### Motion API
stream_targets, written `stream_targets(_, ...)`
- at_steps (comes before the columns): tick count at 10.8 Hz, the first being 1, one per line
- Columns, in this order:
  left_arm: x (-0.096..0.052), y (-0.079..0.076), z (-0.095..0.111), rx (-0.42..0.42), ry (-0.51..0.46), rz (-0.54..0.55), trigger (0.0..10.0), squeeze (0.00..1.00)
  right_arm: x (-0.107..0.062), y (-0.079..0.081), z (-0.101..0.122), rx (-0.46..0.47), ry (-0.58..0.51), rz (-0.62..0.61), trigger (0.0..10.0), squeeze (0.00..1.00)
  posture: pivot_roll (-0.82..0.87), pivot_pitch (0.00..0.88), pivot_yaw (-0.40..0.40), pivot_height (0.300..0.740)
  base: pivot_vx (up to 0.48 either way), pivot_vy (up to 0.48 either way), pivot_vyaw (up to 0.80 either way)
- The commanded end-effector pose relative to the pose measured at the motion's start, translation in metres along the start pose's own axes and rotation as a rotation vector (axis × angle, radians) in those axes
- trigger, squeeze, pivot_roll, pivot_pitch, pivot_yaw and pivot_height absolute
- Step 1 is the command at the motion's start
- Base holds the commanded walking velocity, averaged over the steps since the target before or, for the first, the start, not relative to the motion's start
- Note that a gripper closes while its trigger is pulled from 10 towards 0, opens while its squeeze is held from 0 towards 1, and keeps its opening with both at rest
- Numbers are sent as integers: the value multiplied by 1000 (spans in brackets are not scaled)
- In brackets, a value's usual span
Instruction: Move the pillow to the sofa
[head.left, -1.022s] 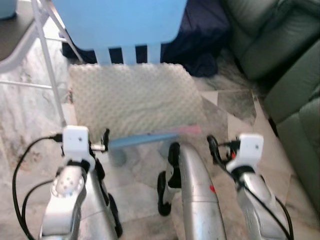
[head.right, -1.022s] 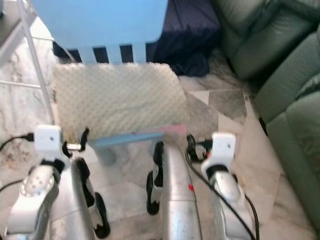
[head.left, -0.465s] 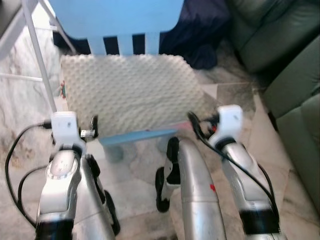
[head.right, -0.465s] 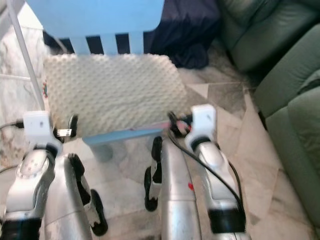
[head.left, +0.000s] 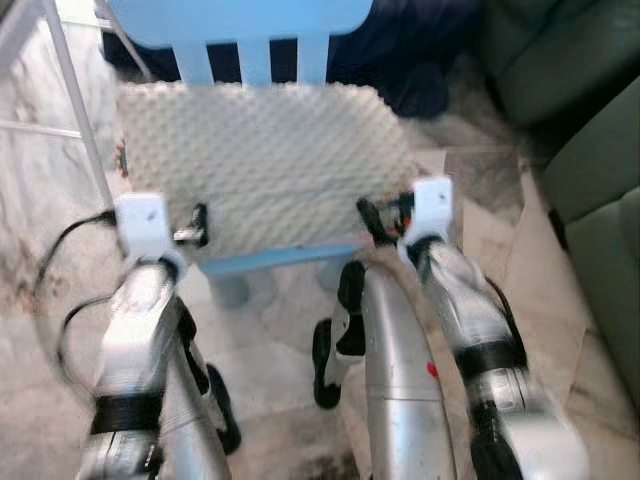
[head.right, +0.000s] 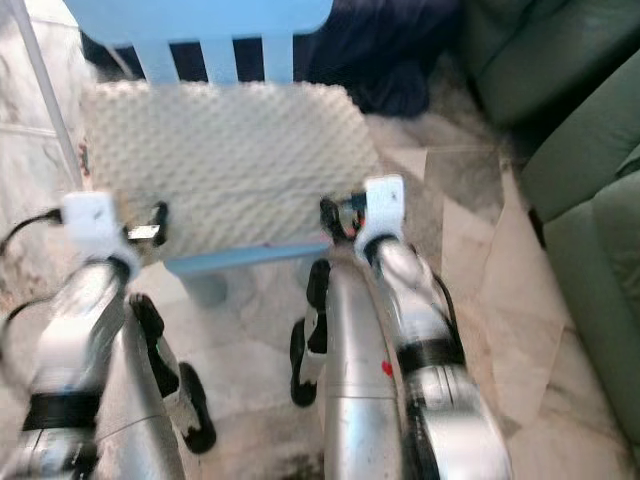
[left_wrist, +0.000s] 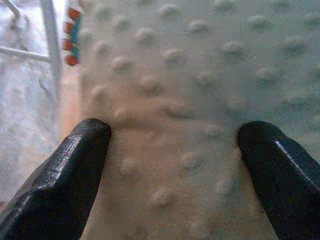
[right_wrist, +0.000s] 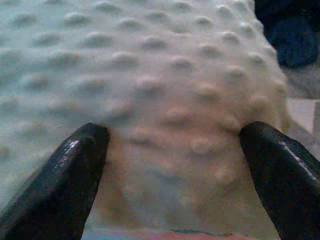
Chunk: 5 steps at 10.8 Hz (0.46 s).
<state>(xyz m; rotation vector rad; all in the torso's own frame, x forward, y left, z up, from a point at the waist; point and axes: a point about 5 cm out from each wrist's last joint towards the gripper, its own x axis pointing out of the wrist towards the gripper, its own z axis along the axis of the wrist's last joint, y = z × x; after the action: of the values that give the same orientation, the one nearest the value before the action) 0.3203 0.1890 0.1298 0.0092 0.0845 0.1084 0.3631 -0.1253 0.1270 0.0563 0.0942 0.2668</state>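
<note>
A cream, bumpy pillow (head.left: 260, 150) lies flat on the seat of a small light-blue chair (head.left: 275, 262). My left gripper (head.left: 198, 224) is at the pillow's near left edge. In the left wrist view its two black fingers (left_wrist: 75, 170) stand wide apart, open, with the pillow's surface (left_wrist: 190, 100) spanning the gap. My right gripper (head.left: 374, 218) is at the near right corner, also open, its fingertips (right_wrist: 70, 170) resting against the pillow (right_wrist: 150, 75). The dark green sofa (head.left: 600, 150) stands to the right.
A dark navy cloth (head.left: 420, 60) lies heaped behind the chair, against the sofa. A white metal frame (head.left: 70, 110) stands to the left of the chair. The floor is pale marble tile (head.left: 500, 230), open between chair and sofa.
Both arms have reached forward from higher positions to the pillow's near edge; the right arm travelled farther, down and to the left. The camera has shifted a little.
</note>
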Motion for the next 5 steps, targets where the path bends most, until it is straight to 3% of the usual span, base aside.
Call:
stream_targets(1,3,-5,-21,21,100,-8,10000,0,3,-1,-15,82,54,-25,10000,0,-27,475,-104,465,0,0,0)
stream_targets(2,6,-6,-26,33,133,-18,10000,0,6,2,-18,130,73,-32,10000,0,-28,475,-104,465,0,0,0)
stream_targets(3,8,-7,-34,65,171,-36,9647,0,10,8,-24,221,87,-23,2157,0,-22,475,-99,465,0,0,0)
stream_targets(4,9,-6,-41,71,189,-41,0,0,10,12,-30,287,98,-20,0,0,-20,473,-97,465,0,0,0)
stream_targets(5,7,-5,-51,67,217,-50,0,0,8,19,-42,324,135,-14,0,0,-22,468,-100,465,0,0,0)
